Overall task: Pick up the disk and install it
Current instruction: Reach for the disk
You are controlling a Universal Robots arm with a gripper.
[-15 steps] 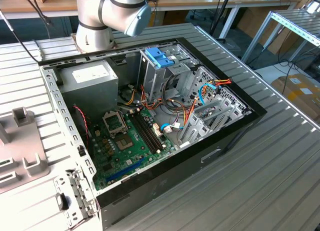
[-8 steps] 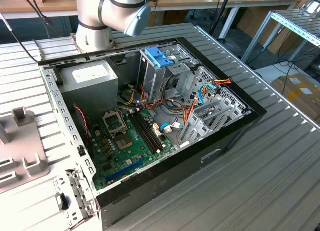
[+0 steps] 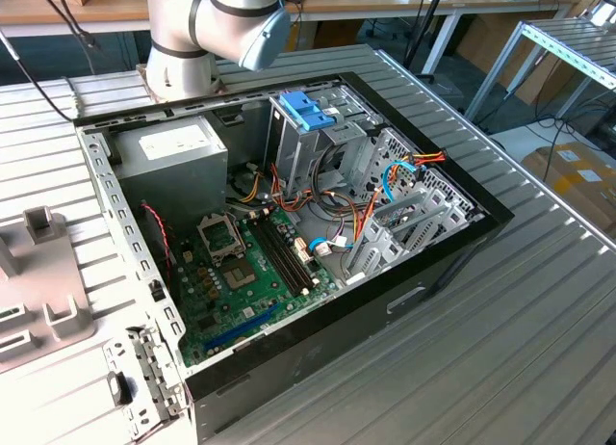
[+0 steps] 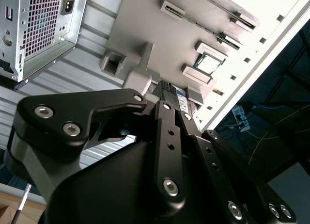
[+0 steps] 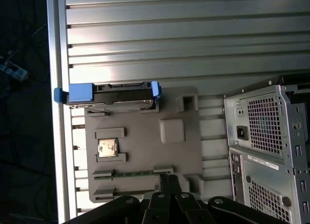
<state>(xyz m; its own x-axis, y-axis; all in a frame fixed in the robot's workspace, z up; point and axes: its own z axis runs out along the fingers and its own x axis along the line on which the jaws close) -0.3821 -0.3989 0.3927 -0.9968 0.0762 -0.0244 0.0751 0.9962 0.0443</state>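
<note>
1. Exterior view: the arm is standing beside the open case.
2. Second wrist view: your hand is hovering narrow and empty; widen it.
3. First wrist view: the disk is lying on the tray edge, apart from the hand; centre squarely.

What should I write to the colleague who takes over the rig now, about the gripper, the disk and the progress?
The gripper hovers over the middle of the grey tray, not at the disk. The disk lies on the tray's edge, outside the open computer case. Done: nothing yet. Left: picking up and installing the disk.
</note>
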